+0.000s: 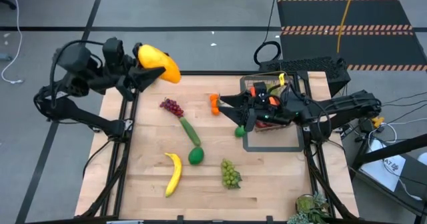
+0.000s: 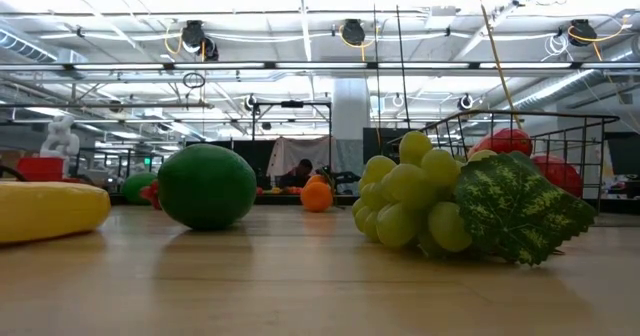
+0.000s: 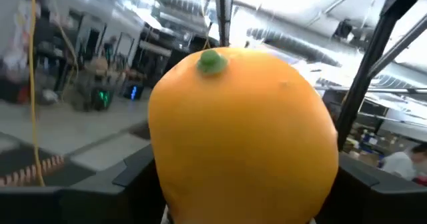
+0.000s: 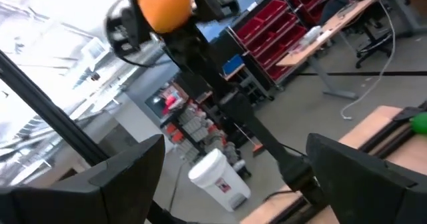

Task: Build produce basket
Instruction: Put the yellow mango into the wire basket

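Note:
My left gripper (image 1: 152, 72) is shut on a yellow-orange mango (image 1: 162, 63), held in the air over the table's far left corner. The mango fills the left wrist view (image 3: 243, 137). My right gripper (image 1: 225, 103) is open and empty. It points toward the table's left, just left of the wire basket (image 1: 275, 111), and its fingers frame the right wrist view (image 4: 233, 184). The basket holds red apples (image 2: 505, 141). On the table lie purple grapes (image 1: 171, 107), a cucumber (image 1: 191, 131), a lime (image 1: 195, 156), a banana (image 1: 173, 174) and green grapes (image 1: 231, 174). My left gripper pinches the mango between its two fingers, one on each side of its broad lower body (image 3: 167, 184). The fingers come about level from the table's left. The mango is lifted clear of the table, and its green stem nub (image 3: 212, 61) faces the gripper's wrist camera.
An orange fruit (image 1: 214, 104) and a small green fruit (image 1: 239, 131) lie close to my right gripper. The basket stands on a flat dark tray frame (image 1: 270, 146). Bare wood shows along the table's near edge (image 1: 220, 207) and its left side.

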`<state>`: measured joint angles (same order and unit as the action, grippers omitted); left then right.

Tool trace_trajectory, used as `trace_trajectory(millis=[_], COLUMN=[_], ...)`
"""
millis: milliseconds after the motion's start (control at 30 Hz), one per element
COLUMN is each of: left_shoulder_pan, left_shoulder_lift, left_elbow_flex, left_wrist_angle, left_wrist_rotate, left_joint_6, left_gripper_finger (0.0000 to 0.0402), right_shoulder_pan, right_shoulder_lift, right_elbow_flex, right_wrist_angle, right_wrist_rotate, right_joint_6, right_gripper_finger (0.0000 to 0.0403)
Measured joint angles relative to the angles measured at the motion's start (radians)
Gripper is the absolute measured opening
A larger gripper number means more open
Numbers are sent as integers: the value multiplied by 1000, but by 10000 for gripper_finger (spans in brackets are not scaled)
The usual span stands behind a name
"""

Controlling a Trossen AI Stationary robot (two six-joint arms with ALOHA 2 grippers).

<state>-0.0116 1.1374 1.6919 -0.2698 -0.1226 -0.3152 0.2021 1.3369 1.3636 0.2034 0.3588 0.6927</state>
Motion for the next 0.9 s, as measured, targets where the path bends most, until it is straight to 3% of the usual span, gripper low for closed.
trace_trajectory(millis=[433,900], left_shoulder_pan=[0,-66], left_shoulder_lift=[123,142], left_elbow_flex=[234,248], left_wrist_angle=[-87,-154], left_wrist_rotate=[15,-153], left_joint_6=[176,873], left_gripper_finger=[282,282], right_shoulder_pan=[1,3], right_shoulder_lift=[-6,-6], right_elbow_flex=[0,0], right_wrist_angle=[-27,-30], right_wrist_rotate=[3,42], right_joint_6=[27,32], right_gripper_finger=[357,357])
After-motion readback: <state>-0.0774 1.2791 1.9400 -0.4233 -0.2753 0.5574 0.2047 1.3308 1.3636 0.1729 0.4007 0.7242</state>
